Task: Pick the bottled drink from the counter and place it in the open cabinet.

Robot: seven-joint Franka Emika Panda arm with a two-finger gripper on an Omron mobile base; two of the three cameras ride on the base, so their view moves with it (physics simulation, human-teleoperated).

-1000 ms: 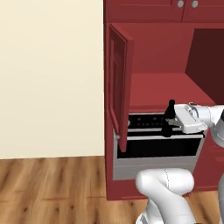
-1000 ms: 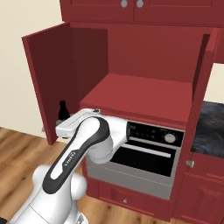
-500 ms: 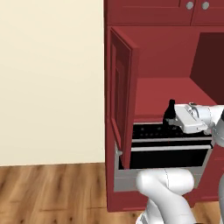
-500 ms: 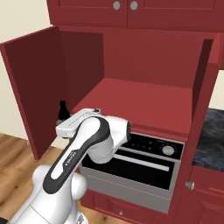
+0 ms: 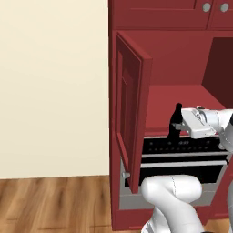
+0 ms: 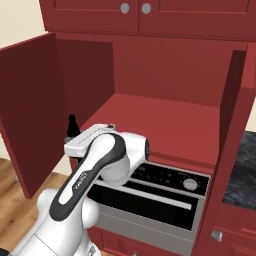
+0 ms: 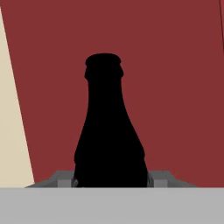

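My gripper (image 7: 109, 180) is shut on the bottled drink (image 7: 109, 131), a black narrow-necked bottle held upright by its lower body. In the left base view the bottle (image 5: 176, 119) hangs in front of the open cabinet's (image 5: 175, 98) red shelf, at its front edge, with the gripper (image 5: 178, 131) just right of the tall panelled door (image 5: 129, 113). From the right base view the bottle (image 6: 72, 127) pokes up behind my hand at the shelf recess's (image 6: 160, 117) left front corner. A strip of the black marbled counter (image 6: 244, 165) is at the far right.
Below the shelf sits a dark built-in oven (image 6: 167, 177) with a control panel and a grey front. Upper red doors with silver knobs (image 6: 135, 8) hang above. The cabinet's right door (image 6: 239, 130) stands open. Cream wall (image 5: 54, 82) and wood floor (image 5: 54, 205) lie to the left.
Both base views have shifted and the cabinet looks larger and lower, so the camera has moved closer. The bottle stays gripped at the same spot beside the arm.
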